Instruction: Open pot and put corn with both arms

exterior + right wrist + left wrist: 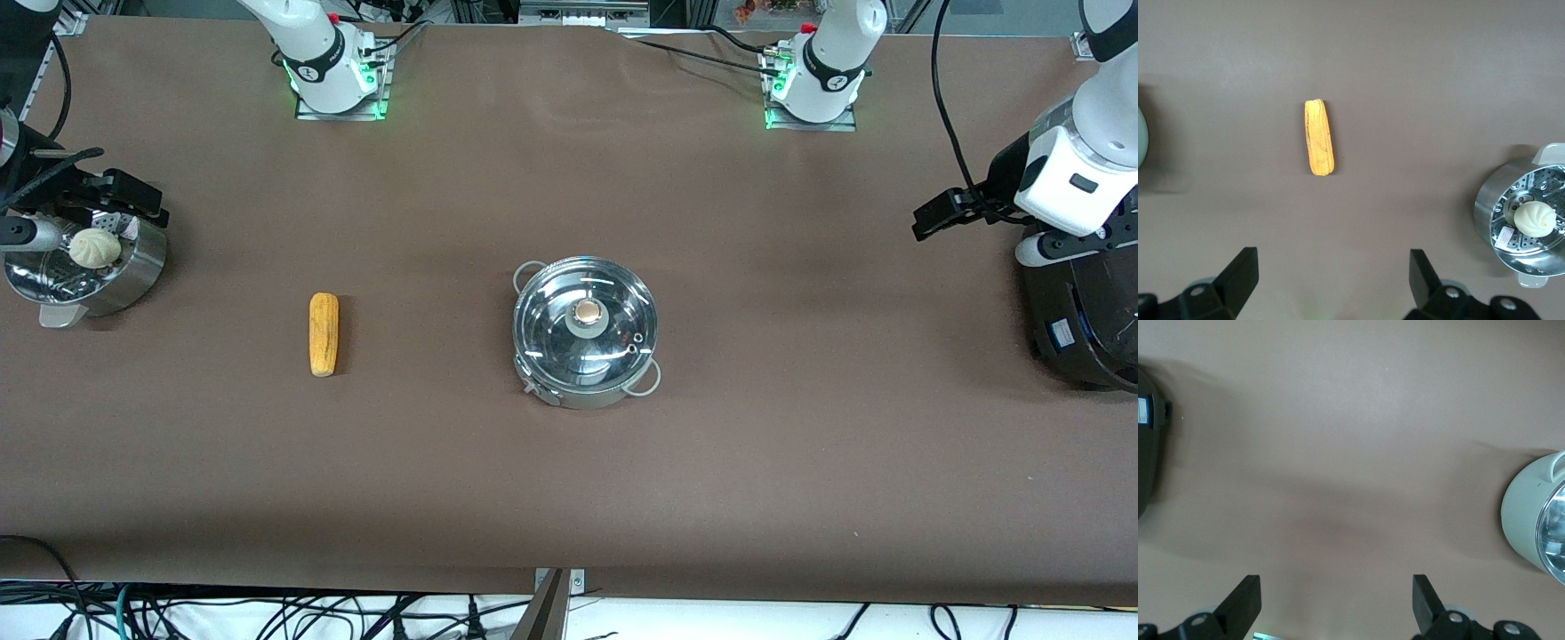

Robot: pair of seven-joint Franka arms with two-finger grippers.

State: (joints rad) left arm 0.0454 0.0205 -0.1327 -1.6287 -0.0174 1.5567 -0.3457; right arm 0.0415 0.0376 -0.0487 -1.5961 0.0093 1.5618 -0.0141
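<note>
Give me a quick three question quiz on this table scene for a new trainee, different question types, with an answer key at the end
1. True or false: the glass lid is already off the pot.
2. Multiple choice: the corn lies A) inside the pot, B) on the table between the steamer basket and the pot, C) in the steamer basket with the bun.
3. Fill in: the left gripper and the right gripper both have their fingers ____.

Key: 1 false, the lid sits on the pot. 2 B. 3 open, with nothing held.
</note>
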